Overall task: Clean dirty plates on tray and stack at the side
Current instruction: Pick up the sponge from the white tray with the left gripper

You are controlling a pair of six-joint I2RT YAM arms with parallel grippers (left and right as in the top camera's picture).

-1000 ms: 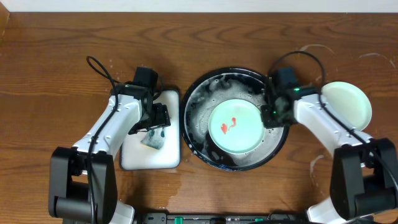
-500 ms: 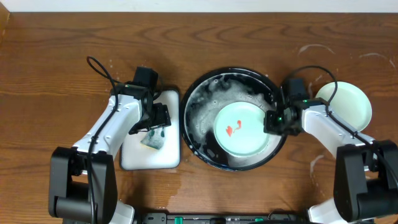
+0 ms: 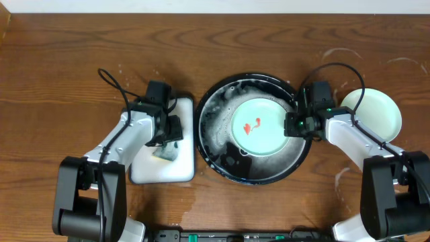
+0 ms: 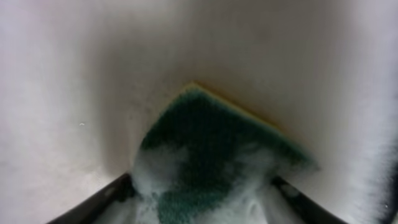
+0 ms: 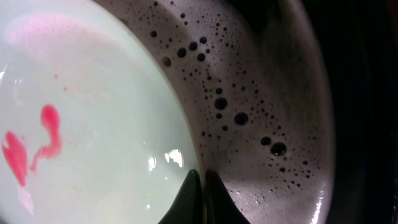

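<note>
- Midway along the worktop (image 3: 60,74), closer to its near edge than its far one, sits the tray (image 3: 208,134), sudsy inside.
- The plate (image 3: 265,138) lies in the tray toward its far-right side, with red sauce (image 3: 252,128) at its centre.
- The right gripper (image 3: 293,125) is at the plate's right rim. In the wrist view its fingertips (image 5: 189,193) are pinched together on that rim.
- The left gripper (image 3: 166,134) is closing around the soapy sponge (image 3: 164,154) over the sponge tray (image 3: 161,171). The sponge tray stands just beside the tray's left rim with only a slim gap.
- A second plate (image 3: 375,113) rests on bare wood toward the right edge, apart from the tray, with the right forearm lying between the two.
- Open wood runs wide along the far edge and into both far corners. The left edge has broad free room too, while the near edge is crowded by the two arm bases.
- Since a second ago the plate has shifted from the tray's near-middle toward the far side, uncovering a dark patch of tray floor on the near side. The right gripper went with it. The left arm has barely shifted.
</note>
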